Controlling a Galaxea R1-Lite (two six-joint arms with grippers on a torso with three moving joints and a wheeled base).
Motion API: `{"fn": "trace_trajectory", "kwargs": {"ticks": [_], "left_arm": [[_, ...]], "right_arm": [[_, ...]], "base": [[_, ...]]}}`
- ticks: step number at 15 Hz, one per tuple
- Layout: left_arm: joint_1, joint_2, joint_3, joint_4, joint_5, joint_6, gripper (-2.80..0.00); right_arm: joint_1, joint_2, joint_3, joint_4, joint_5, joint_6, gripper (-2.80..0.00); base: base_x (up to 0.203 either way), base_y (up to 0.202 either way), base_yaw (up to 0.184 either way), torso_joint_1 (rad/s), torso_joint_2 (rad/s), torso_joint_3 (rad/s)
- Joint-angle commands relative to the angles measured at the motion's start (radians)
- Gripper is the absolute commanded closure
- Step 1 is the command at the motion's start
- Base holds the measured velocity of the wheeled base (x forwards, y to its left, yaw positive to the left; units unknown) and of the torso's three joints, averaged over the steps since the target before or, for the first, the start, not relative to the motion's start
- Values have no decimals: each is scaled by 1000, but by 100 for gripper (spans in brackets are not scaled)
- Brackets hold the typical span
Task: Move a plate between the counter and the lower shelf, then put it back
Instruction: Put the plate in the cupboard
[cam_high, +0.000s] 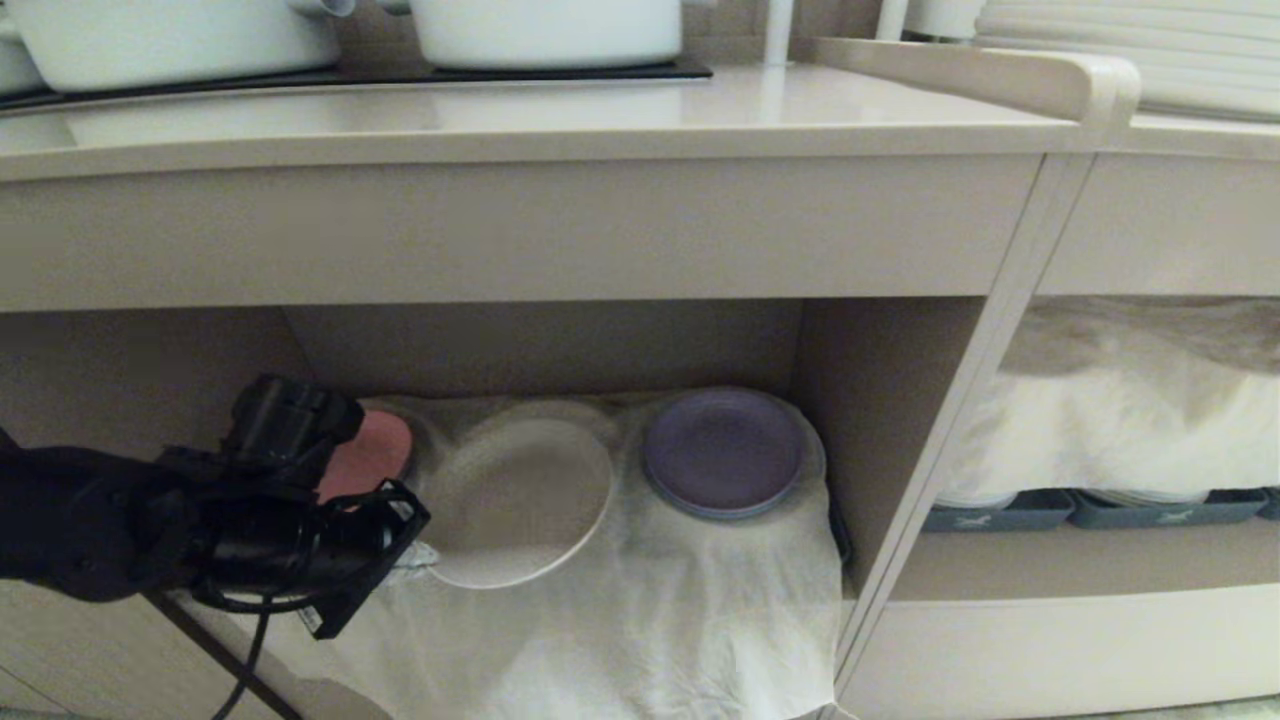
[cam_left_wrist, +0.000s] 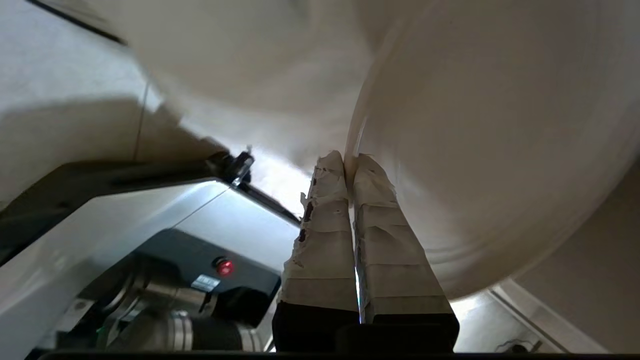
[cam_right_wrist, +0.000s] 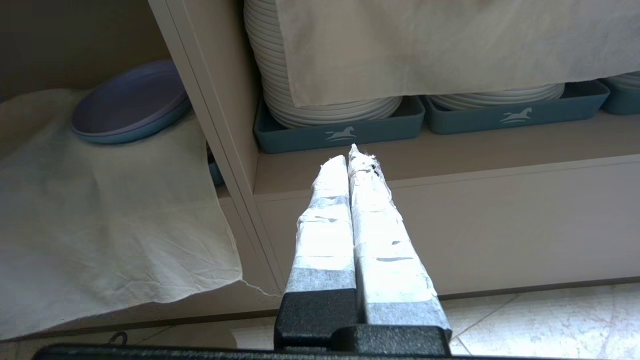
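The left tool (cam_left_wrist: 350, 162) pinches the cream plate (cam_high: 515, 500) by its rim, at the lower shelf's (cam_high: 540, 345) front left, over the white cloth (cam_high: 640, 620). The right tool (cam_right_wrist: 350, 155), closed and empty, hangs parked.

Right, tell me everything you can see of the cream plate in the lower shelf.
The plate is small, round, matte cream-beige, with a low raised rim. It sits in the lower shelf over the white cloth, between a pink plate and a purple plate. The left hand is shut on its rim at the robot's left edge; the wrist view shows the taped fingers pinching the rim. Whether it still rests on the cloth is unclear.
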Motion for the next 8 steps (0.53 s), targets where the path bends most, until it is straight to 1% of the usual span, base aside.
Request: {"fn": "trace_trajectory", "kwargs": {"ticks": [1,5,8], "left_arm": [[1,28,0,-7,-1,-8,0],[0,61,8,-49,3,-9,0],[0,79,-6,-50,7,-8,0]], "right_arm": [[0,0,0,0,0,1,0],[0,0,0,-1,0,1,0],[0,0,0,-1,0,1,0]], "base": [[0,0,0,0,0,0],[0,0,0,0,0,0],[0,0,0,0,0,0]]}}
